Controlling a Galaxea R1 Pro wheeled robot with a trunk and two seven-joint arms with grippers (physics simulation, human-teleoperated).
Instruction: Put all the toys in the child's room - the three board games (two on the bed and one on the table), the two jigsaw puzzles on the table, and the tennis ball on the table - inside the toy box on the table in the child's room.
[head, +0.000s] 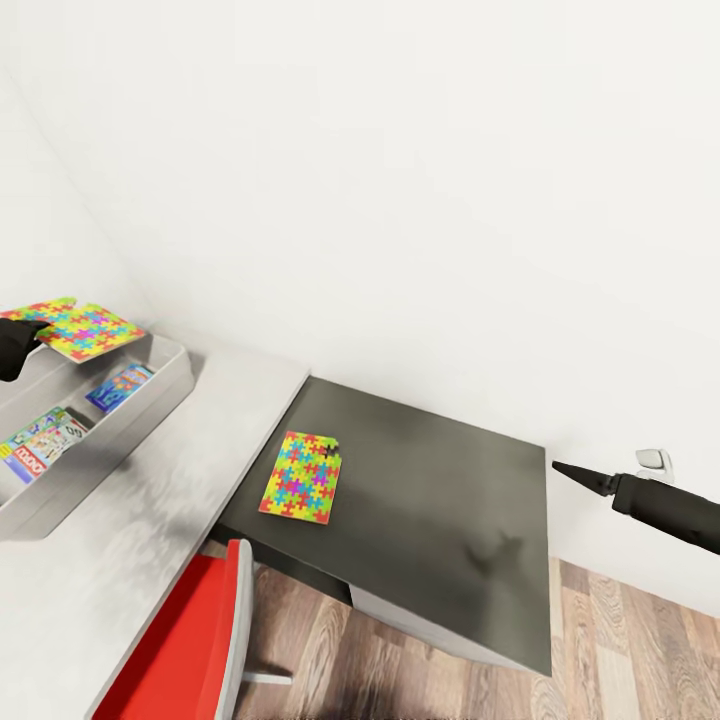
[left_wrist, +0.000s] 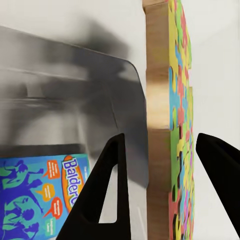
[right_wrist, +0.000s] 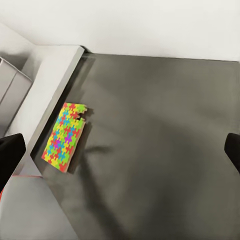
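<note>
Left gripper (left_wrist: 167, 190) pinching one jigsaw puzzle (left_wrist: 172, 125); second puzzle (head: 302, 477) flat on cabinet (head: 450, 520); two board games (head: 45, 445) in toy box (head: 130, 420)

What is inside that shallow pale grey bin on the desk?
Inside the shallow pale grey bin lie two printed game boxes: a blue one and a green-edged one. The multicoloured puzzle square held over its far end hides whatever lies beneath it.

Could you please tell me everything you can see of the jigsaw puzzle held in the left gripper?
The jigsaw puzzle is a thin flat board of interlocking yellow, pink, blue and green pieces; its edge looks like pale wood in the left wrist view. It sits between the jaws of the left gripper, roughly level, raised over the far end of the toy box, apparently clear of its rim.
</note>
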